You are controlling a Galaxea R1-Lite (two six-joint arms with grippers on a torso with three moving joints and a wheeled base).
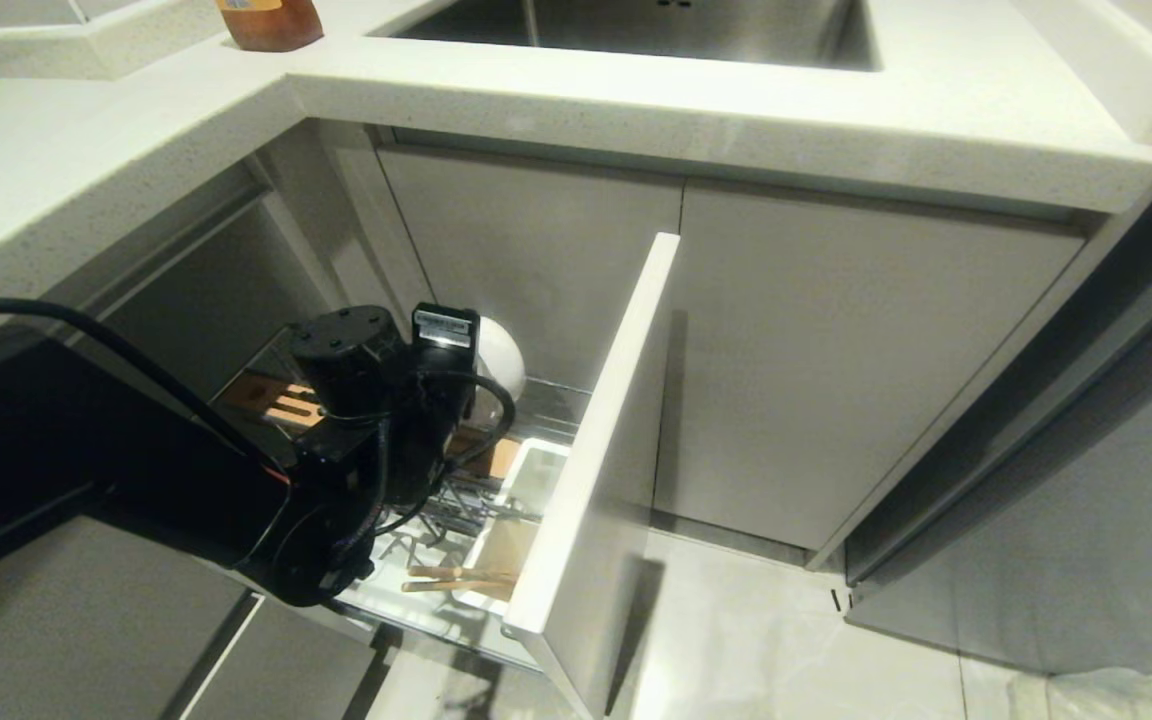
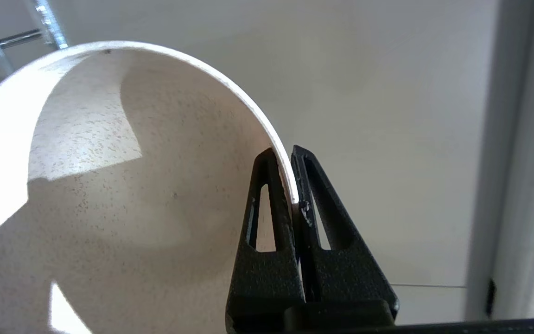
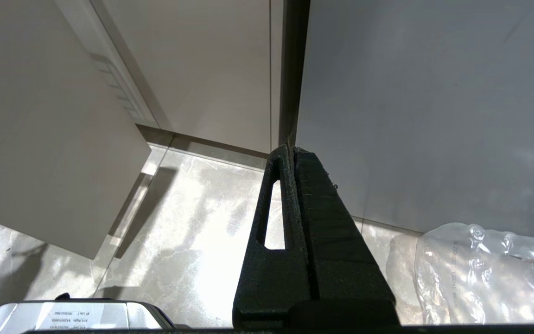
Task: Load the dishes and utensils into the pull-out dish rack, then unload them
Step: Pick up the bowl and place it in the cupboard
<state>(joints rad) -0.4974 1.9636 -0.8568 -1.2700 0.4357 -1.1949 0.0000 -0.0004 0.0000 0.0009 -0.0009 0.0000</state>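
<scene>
The pull-out dish rack (image 1: 596, 470) stands drawn out from under the counter, its tall white front panel at the right. My left gripper (image 2: 283, 150) is shut on the rim of a cream-white bowl (image 2: 123, 185), one finger inside the rim and one outside. In the head view the left arm reaches over the rack's back half and the bowl (image 1: 502, 362) shows behind the wrist, tilted on edge. A pair of light-wooden chopsticks (image 1: 458, 578) lies in a white utensil cup near the front panel. My right gripper (image 3: 291, 149) hangs shut and empty above the floor.
A slotted wood strip (image 1: 281, 402) runs along the rack's left side, with chrome wires (image 1: 456, 512) in its middle. Above are the white countertop (image 1: 836, 110), a steel sink (image 1: 636, 25) and an amber bottle (image 1: 269, 22). A clear plastic bag (image 3: 489, 273) lies on the floor at right.
</scene>
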